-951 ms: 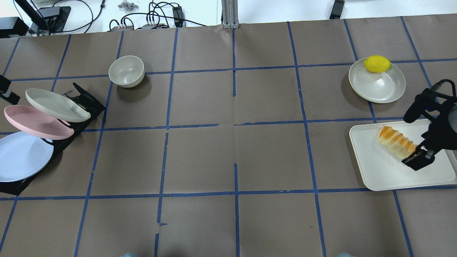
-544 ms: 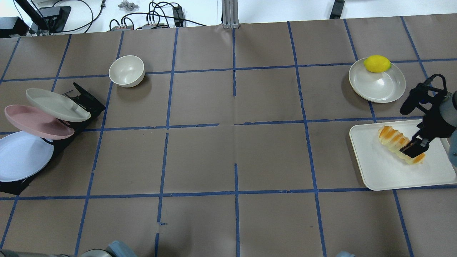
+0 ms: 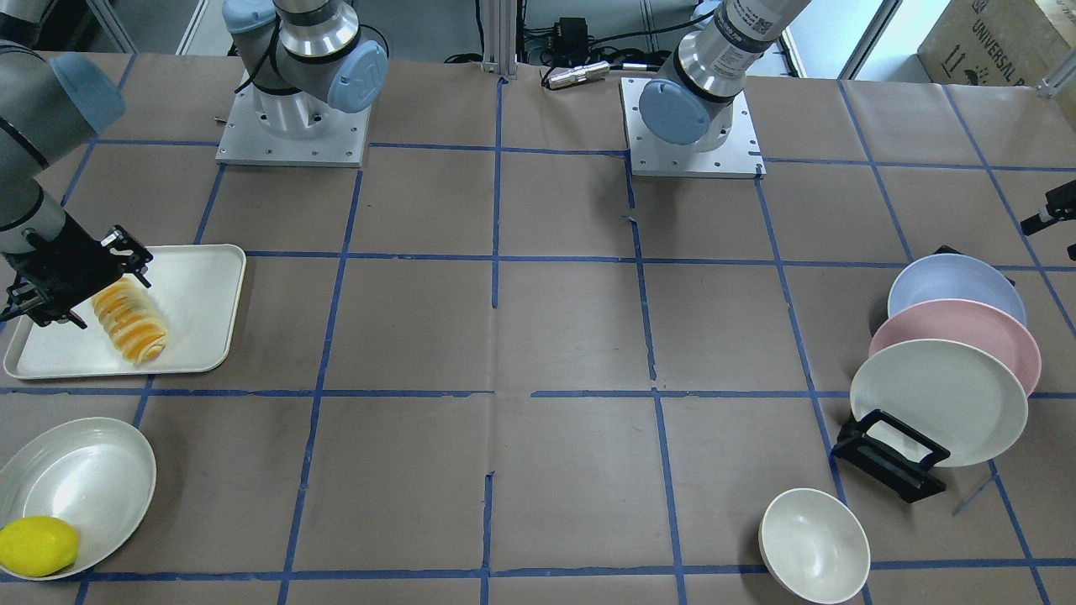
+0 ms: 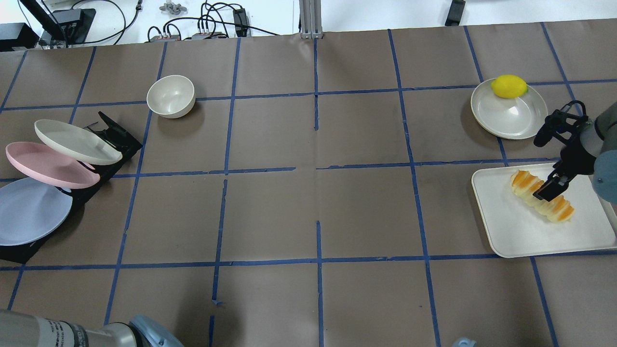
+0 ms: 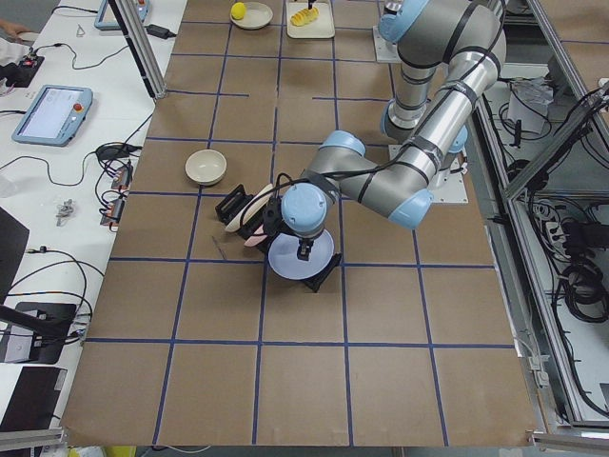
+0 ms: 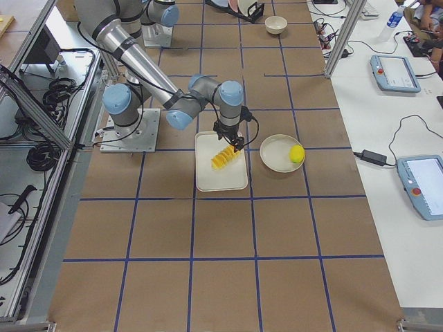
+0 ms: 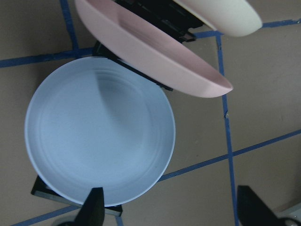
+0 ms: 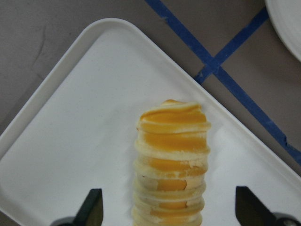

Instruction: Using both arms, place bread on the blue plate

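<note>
The bread [image 4: 564, 211] lies on a white tray [image 4: 511, 231] at the table's right; it also shows in the front view [image 3: 130, 323] and the right wrist view [image 8: 171, 160]. My right gripper [image 8: 171, 214] is open and empty, with a finger on each side of the loaf and just above it [image 4: 548, 192]. The blue plate [image 4: 29, 212] leans in a black rack at the left, lowest of three plates. My left gripper [image 7: 171, 212] is open and empty above the blue plate [image 7: 94, 132]. One fingertip [image 7: 94, 207] is over its rim.
A pink plate [image 4: 48, 164] and a cream plate [image 4: 77, 140] lean in the same rack behind the blue one. A cream bowl [image 4: 171, 95] stands far left. A lemon [image 4: 508, 86] sits on a cream plate [image 4: 511, 115] beyond the tray.
My right gripper has moved from the loaf's near end toward its middle. The left arm has come into the overhead view at the bottom left, and the blue plate is now in shadow.
</note>
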Controlling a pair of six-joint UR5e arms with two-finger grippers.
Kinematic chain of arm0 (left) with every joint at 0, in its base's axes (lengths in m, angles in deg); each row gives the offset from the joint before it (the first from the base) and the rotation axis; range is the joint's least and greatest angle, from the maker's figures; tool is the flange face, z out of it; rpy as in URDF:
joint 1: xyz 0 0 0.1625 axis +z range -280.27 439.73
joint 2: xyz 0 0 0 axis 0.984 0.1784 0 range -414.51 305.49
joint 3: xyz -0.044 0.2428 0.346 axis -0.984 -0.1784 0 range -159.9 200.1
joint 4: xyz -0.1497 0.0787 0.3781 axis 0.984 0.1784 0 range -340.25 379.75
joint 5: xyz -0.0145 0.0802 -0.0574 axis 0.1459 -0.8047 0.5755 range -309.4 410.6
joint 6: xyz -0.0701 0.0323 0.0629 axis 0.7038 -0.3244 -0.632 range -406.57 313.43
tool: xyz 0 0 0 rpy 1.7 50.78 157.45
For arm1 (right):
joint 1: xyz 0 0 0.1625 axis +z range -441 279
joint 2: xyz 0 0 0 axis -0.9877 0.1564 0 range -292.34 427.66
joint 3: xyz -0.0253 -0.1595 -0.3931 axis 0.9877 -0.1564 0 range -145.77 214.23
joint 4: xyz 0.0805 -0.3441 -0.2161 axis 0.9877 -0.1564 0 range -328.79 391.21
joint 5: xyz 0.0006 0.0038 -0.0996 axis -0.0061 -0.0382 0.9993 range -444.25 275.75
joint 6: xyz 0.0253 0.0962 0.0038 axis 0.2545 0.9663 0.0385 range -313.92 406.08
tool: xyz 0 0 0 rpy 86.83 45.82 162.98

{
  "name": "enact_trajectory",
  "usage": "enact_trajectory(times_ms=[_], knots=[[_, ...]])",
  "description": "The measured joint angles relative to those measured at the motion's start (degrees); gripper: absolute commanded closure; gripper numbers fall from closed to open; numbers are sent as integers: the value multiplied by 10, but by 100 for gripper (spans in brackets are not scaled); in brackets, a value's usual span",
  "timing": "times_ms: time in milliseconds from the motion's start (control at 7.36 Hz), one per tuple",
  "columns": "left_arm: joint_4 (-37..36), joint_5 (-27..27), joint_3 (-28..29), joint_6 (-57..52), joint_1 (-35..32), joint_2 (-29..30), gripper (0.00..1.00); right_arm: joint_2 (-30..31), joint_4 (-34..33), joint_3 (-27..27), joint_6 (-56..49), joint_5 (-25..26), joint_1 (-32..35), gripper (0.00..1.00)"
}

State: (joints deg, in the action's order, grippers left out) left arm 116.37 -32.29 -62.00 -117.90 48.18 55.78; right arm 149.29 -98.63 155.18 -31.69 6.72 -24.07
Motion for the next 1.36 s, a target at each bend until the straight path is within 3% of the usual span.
enact_trajectory(times_ms=[272,408,544,680,816,951,1087,1359], knots=[[-17,18,43,-23,13,81,0,-45,-46,2,1,1,-8,0],[-22,20,67,-32,11,124,0,-62,-66,8,3,2,-12,8],[-24,21,82,-41,5,153,1,-69,-79,19,15,2,-14,41],[-25,21,87,-47,-3,169,1,-70,-95,32,40,5,-15,64],[-25,21,86,-49,-10,176,7,-69,-106,41,68,15,-15,77],[-24,21,85,-50,-14,182,10,-64,-110,41,88,30,-15,83],[-24,21,85,-52,-16,189,18,-54,-104,33,98,42,-14,91],[-24,18,88,-56,-17,199,59,-27,-39,-6,104,50,-12,93]])
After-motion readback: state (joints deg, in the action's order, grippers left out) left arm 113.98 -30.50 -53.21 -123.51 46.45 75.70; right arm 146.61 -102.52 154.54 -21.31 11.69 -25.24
